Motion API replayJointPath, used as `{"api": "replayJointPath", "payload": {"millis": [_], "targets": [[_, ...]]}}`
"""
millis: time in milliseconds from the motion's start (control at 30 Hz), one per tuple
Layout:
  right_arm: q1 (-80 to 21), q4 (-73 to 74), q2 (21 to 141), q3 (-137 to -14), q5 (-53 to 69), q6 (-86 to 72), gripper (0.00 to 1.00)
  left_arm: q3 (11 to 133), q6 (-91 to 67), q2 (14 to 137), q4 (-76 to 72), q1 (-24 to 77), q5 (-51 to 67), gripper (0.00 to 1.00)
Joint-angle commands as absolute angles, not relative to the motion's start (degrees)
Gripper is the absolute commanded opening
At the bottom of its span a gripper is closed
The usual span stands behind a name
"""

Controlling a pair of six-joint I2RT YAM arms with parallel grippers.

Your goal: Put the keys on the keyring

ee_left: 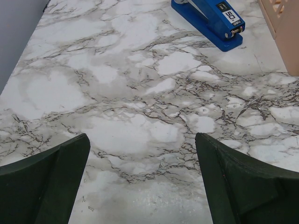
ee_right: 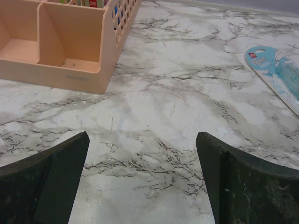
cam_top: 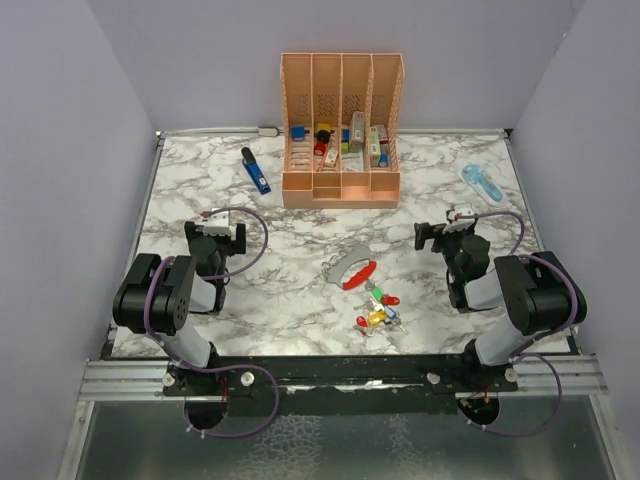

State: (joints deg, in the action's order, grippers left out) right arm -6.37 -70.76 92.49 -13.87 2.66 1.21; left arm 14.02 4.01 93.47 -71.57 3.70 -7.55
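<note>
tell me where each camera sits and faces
top external: above, behind left arm and right arm, looking down at the marble table; both show.
left wrist: on the left arm, facing the blue stapler; left tool shows open.
right wrist: on the right arm, facing the peach organiser; right tool shows open.
shared: top external also shows stapler and organiser.
</note>
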Motion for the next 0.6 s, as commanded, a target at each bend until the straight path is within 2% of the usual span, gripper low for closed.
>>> {"api": "replayJointPath", "payload": {"millis": [0, 367, 467, 567], "targets": [[-6.29, -73.39, 93.01, -14.33, 3.79, 1.93, 0.99, 14.67, 3.18, 93.91, -74.34, 3.27, -8.48, 0.98], [-6.29, -73.1, 93.08, -14.58, 3.97, 1.86, 0.99, 14.53, 3.24, 93.79, -74.55, 3.25, -8.51, 0.98], [-6.3, -73.13, 93.12, -14.53, 3.99, 1.78, 0.99, 12.79, 4.8, 92.59, -76.98, 3.25, -5.1, 0.9], [-6.24, -72.23, 92.89, -14.85, 4.31, 1.58, 0.99, 11.6, 6.14, 87.64, -74.61, 3.32, -0.62, 0.89]]}}
